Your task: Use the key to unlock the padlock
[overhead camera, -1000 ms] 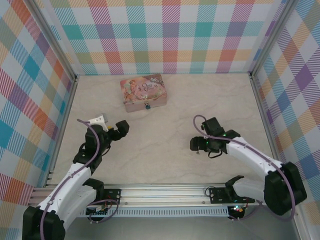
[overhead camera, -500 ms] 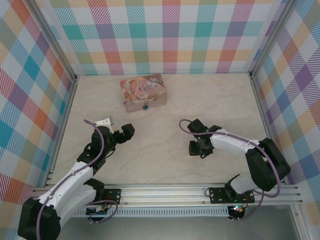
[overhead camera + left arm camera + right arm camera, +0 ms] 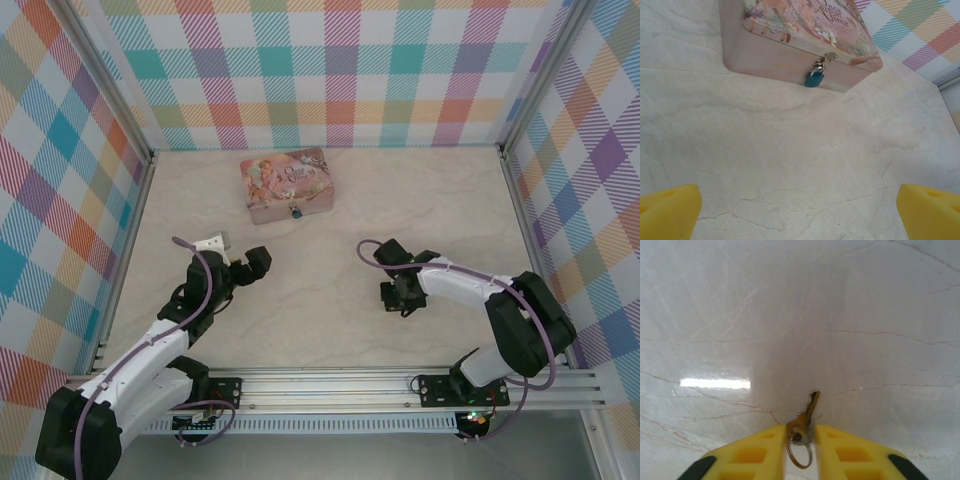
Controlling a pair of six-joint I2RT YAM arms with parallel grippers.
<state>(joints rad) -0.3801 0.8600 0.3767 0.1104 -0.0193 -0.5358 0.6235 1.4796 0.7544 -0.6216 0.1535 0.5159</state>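
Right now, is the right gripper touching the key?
Touching. The right wrist view shows the right gripper with its yellow fingers still closing around the head of the key.

padlock (image 3: 294, 212): on tin (image 3: 286, 178) front | right pincer (image 3: 393, 300): tips at table (image 3: 330, 335)

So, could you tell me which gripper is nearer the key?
Right. The right gripper is closing its fingers around the key; the left gripper stands open well off to the left, facing the padlock.
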